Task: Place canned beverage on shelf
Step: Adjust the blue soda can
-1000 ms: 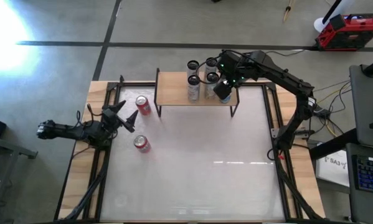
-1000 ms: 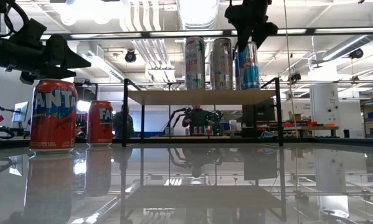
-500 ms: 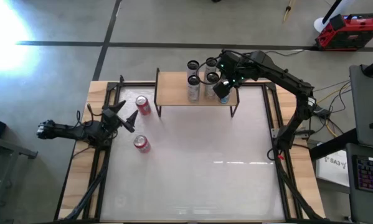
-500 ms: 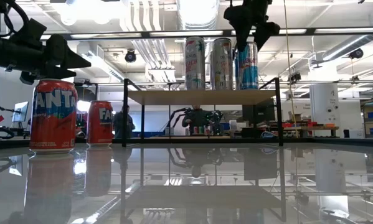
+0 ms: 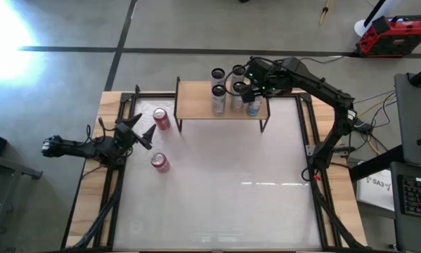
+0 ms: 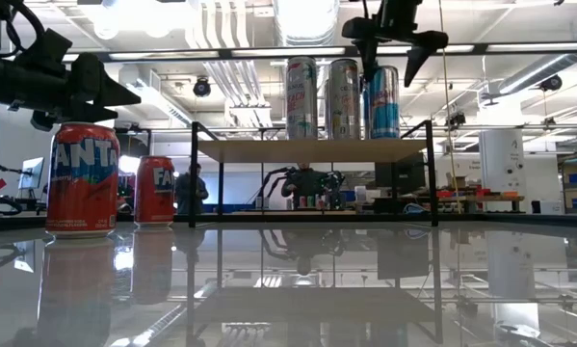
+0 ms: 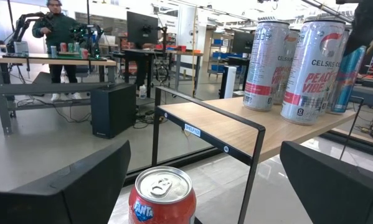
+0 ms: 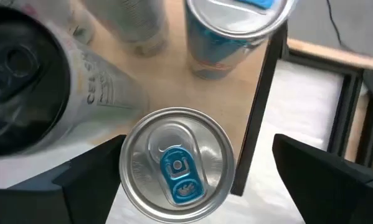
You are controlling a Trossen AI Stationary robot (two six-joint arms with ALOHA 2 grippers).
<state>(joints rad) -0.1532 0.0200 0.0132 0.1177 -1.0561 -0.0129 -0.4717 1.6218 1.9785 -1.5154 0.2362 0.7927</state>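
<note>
The shelf (image 5: 203, 100) lies under the right claw (image 6: 392, 43), which hangs spread open directly above a blue can (image 6: 383, 102) standing upright there, just released. The left claw (image 5: 141, 129), open too, waits near two red cans (image 5: 161, 118).

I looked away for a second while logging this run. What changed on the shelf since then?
The right gripper opened and let go of the blue can, now standing free on the shelf. The left gripper, the two Fanta cans and the other shelf cans stayed put.
</note>
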